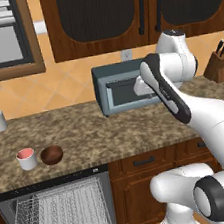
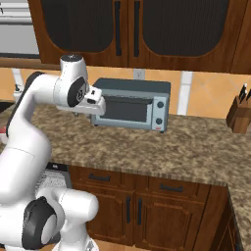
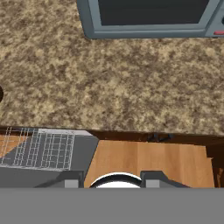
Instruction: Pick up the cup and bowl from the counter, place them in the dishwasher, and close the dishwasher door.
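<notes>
Cup (image 1: pixel 27 158) and bowl (image 1: pixel 52 154) sit side by side, just about touching, on the counter (image 1: pixel 117 133) in the left base view, well off to the gripper's left and lower than it; the bowl is the nearer of the two to the tool; the gripper itself is tucked behind the arm's forearm, in front of the microwave (image 1: pixel 122 86); below the pair, the dishwasher (image 1: pixel 57 212) stands open, white rack (image 1: pixel 65 214) showing.

Right base view now; the hand hangs above the counter (image 2: pixel 162 147), right in front of the microwave (image 2: pixel 132 105), fingers hidden from this side; a knife block (image 2: pixel 240 113) stands far off to its right.

Hand view; the gripper (image 3: pixel 113 180) looks down past the counter (image 3: pixel 109 87) edge, fingertips (image 3: pixel 70 180) set well apart with nothing between them; the microwave (image 3: pixel 148 17) lies ahead, the rack (image 3: pixel 39 148) off to the left below the counter edge, wooden floor (image 3: pixel 148 162) beneath.
</notes>
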